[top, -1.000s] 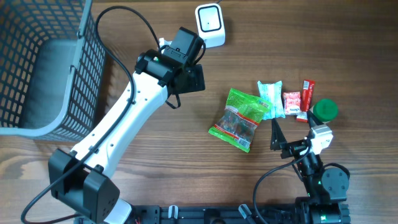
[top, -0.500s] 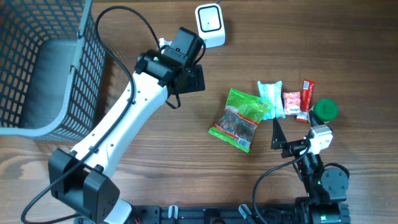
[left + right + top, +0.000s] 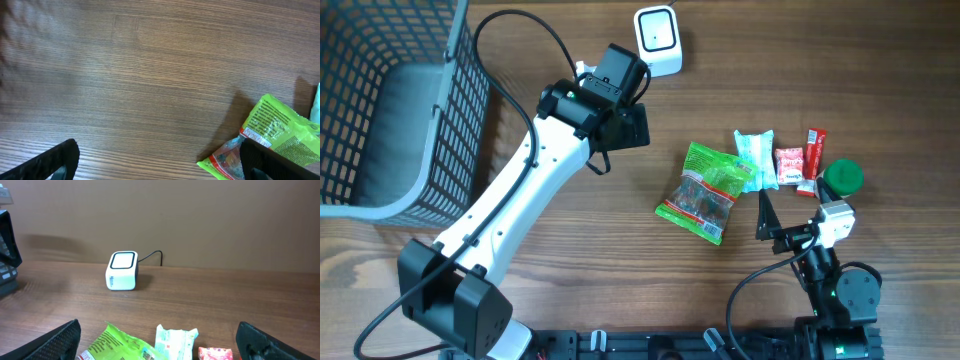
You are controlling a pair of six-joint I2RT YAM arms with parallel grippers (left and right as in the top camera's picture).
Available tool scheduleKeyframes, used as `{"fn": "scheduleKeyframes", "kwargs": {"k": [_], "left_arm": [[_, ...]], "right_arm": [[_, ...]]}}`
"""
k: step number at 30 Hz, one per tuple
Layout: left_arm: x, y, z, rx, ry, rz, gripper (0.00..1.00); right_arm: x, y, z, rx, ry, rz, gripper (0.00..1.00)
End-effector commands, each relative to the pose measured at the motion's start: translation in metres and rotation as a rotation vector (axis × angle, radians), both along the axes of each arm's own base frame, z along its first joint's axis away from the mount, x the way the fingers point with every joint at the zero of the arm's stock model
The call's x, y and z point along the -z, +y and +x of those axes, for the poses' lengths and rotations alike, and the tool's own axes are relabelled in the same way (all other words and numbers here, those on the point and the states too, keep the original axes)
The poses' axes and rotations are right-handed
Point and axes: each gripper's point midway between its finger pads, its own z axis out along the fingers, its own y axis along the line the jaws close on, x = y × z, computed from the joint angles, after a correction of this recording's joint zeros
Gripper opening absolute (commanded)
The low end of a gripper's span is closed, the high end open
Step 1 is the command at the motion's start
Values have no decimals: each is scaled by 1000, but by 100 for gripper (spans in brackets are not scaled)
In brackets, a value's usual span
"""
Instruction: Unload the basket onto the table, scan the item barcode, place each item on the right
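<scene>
A white barcode scanner (image 3: pixel 657 40) (image 3: pixel 122 270) stands at the far edge of the table. The items lie in a row on the right: a green snack bag (image 3: pixel 705 190) (image 3: pixel 280 131) (image 3: pixel 117 342), a pale blue packet (image 3: pixel 755 158) (image 3: pixel 175 339), a pink packet (image 3: pixel 789 165) (image 3: pixel 215 354), a red bar (image 3: pixel 815 150) and a green round lid (image 3: pixel 842 178). My left gripper (image 3: pixel 622 125) (image 3: pixel 160 167) hovers open over bare wood, left of the green bag. Just in front of the row, my right gripper (image 3: pixel 795 205) (image 3: pixel 162 347) is open and holds nothing.
A grey mesh basket (image 3: pixel 390 110) fills the far left of the table. The scanner's black cable (image 3: pixel 152 255) runs behind it toward the wall. In the right wrist view, part of the left arm (image 3: pixel 7 245) shows at the left edge.
</scene>
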Motion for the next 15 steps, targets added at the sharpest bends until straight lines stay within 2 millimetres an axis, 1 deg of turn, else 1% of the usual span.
{"fn": "scheduleKeyframes", "kwargs": {"k": [1, 3, 6, 7, 8, 10, 12, 13, 15], "left_arm": [[0, 3, 1, -7, -4, 12, 100], [-2, 2, 0, -3, -8, 10, 100], [-13, -3, -5, 14, -35, -6, 100], [-21, -4, -7, 21, -55, -19, 100], [-34, -4, -10, 24, -84, -36, 100], [-65, 2, -18, 21, -159, -81, 100], [-102, 15, -28, 6, -255, -129, 100], [-140, 47, -35, -52, -381, -121, 100], [-179, 81, -54, -124, -497, -185, 100]], "right_arm": [[-2, -1, 0, 9, -10, -12, 100], [-1, -1, 0, 9, -10, -12, 100], [-1, -1, 0, 9, -10, -12, 100], [-1, -1, 0, 9, -10, -12, 100], [-1, -1, 0, 9, -10, -12, 100], [-1, -1, 0, 9, -10, -12, 100], [-1, -1, 0, 9, -10, -12, 100], [-1, -1, 0, 9, -10, -12, 100], [-1, -1, 0, 9, -10, -12, 100]]}}
